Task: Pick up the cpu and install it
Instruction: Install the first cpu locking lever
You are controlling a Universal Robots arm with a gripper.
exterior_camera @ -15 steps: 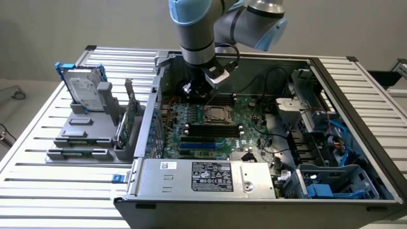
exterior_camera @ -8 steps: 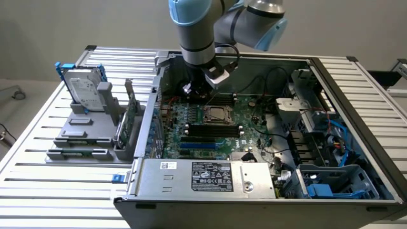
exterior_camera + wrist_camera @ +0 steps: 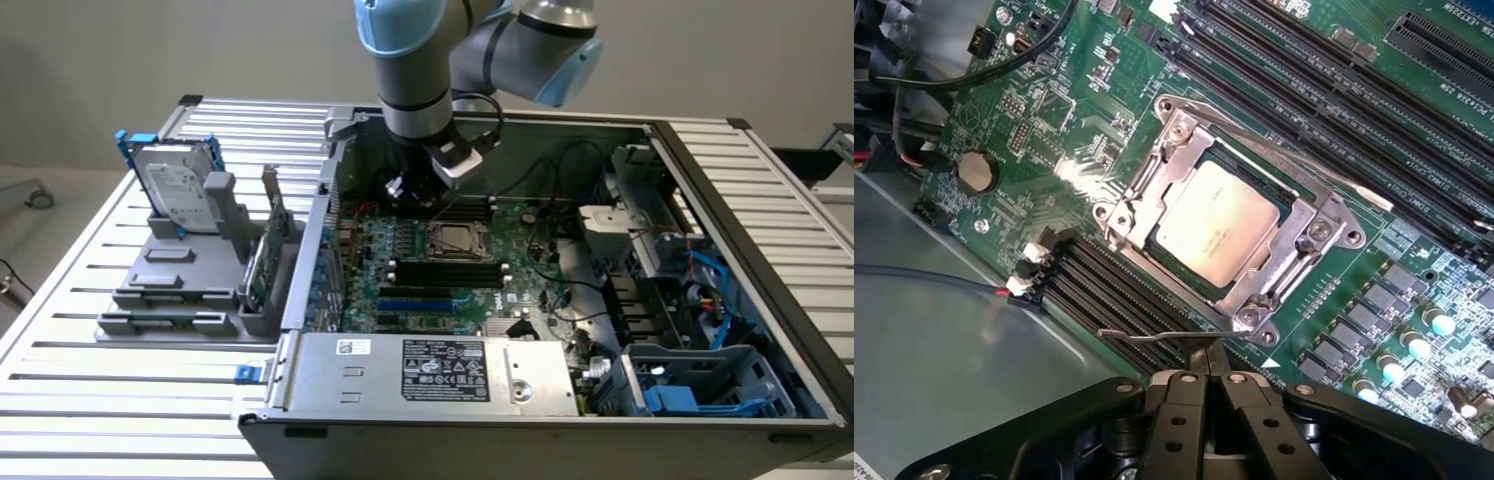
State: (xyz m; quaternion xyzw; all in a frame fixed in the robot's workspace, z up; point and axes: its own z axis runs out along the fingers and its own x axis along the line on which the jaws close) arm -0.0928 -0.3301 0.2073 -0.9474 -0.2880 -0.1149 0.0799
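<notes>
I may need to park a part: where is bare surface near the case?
Bare: the slatted table on the camera side of the grey fixture, and its strip past the case at the exterior view's right. Crowded: the motherboard around the cpu, under the shut tool, and the cabled bays.

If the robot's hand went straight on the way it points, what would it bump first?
Most likely the thin wire lever beside the silver chip: the shut hand has its tips right by it. Depth is unclear, so it may reach the green board instead.
</notes>
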